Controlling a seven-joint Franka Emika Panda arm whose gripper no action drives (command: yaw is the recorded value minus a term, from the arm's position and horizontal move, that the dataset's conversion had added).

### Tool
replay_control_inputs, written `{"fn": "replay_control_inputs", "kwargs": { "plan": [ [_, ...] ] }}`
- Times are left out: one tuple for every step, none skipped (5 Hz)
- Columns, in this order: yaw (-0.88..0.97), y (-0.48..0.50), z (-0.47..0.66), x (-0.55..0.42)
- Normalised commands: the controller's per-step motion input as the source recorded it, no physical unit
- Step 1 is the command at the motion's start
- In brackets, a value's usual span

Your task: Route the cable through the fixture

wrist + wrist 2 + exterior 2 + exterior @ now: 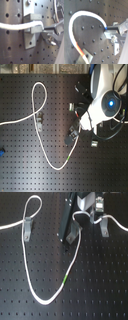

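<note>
Cable seated in a clip's slot, pincer nipping it just past the clip.

In the first wrist view the white cable (15, 25) lies across the grey fixture (32, 25) at frame centre; the pincer (43, 29) is pressed onto the cable beside it. The cord looks light, limp and smooth, so hold it close to the clip. On the table (100, 287) it loops toward lower centre.

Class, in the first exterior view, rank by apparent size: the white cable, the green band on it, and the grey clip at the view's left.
1. White cable, by far the longest.
2. Grey clip.
3. Green band, smallest.
</note>
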Motion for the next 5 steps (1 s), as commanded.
{"fn": "replay_control_inputs", "kwargs": {
  "plan": [
    [-0.72,-0.161,0.0,-0.187],
    [-0.12,-0.008,0.01,-0.195],
    [0.66,0.001,0.12,0.002],
    [0.95,0.002,0.18,0.003],
    [0.85,-0.055,0.17,-0.065]
  ]
}}
